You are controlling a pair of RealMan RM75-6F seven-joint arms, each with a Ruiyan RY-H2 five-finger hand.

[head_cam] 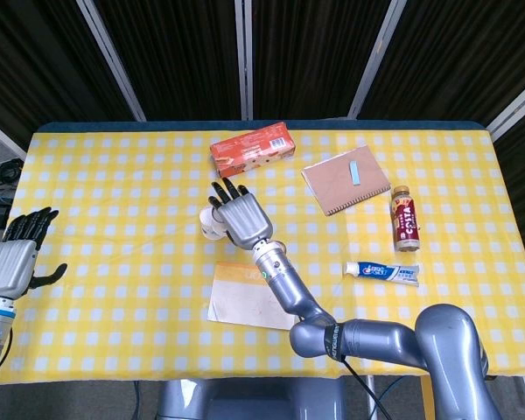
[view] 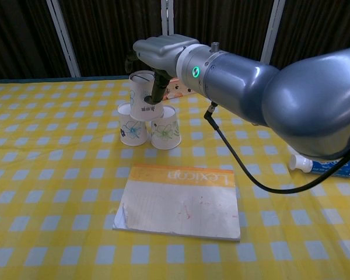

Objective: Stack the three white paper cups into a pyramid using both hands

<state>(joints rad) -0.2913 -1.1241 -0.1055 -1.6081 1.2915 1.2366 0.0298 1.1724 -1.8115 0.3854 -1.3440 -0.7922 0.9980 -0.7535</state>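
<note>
Floral-printed white cup (view: 142,95) in right robot hand (view: 158,55), atop two others

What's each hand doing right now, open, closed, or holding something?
Left hand: open, holding nothing, at the table's left edge.
Right hand: holding the top paper cup over the two base cups.

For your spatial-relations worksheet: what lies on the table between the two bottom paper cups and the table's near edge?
The head view shows a writing pad flat on the checked cloth between the two base cups and the near edge.
</note>
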